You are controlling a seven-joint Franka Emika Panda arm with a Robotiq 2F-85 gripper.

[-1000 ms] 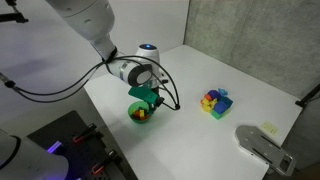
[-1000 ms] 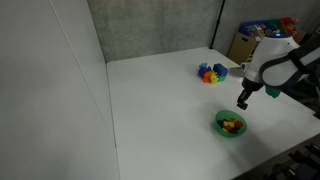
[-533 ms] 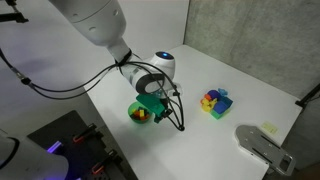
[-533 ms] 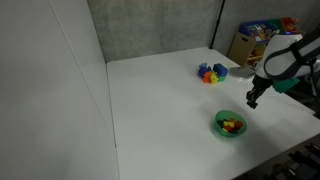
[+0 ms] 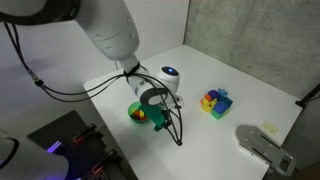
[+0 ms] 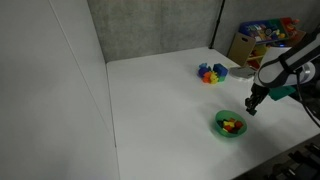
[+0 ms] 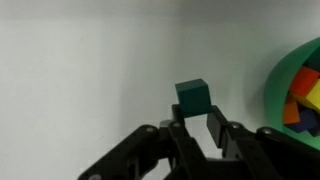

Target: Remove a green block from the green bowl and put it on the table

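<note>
Between the fingertips of the claw (image 7: pixel 197 122), in the wrist view, sat the green block (image 7: pixel 192 96), a small dark cube pinched low on its sides by the two black fingers (image 7: pixel 215 130). The claw was closed on it. The cube was held clear of the white table (image 7: pixel 80 70) under it.

Off to the right of the claw in that view, near but apart from it, curved the wall of the green bowl (image 7: pixel 280 85), with small coloured pieces (image 7: pixel 305 98) lying inside.

Both exterior views showed the claw (image 5: pixel 161 122) (image 6: pixel 250 110) pointing down over the table (image 5: pixel 250 85) (image 6: pixel 160 100), just beside the green bowl (image 5: pixel 132 108) (image 6: pixel 219 124) and outside its rim. The cube itself was too small to make out there. Well apart from the claw, on the far side from the bowl, lay a multicoloured block cluster (image 5: pixel 215 102) (image 6: pixel 210 73).
</note>
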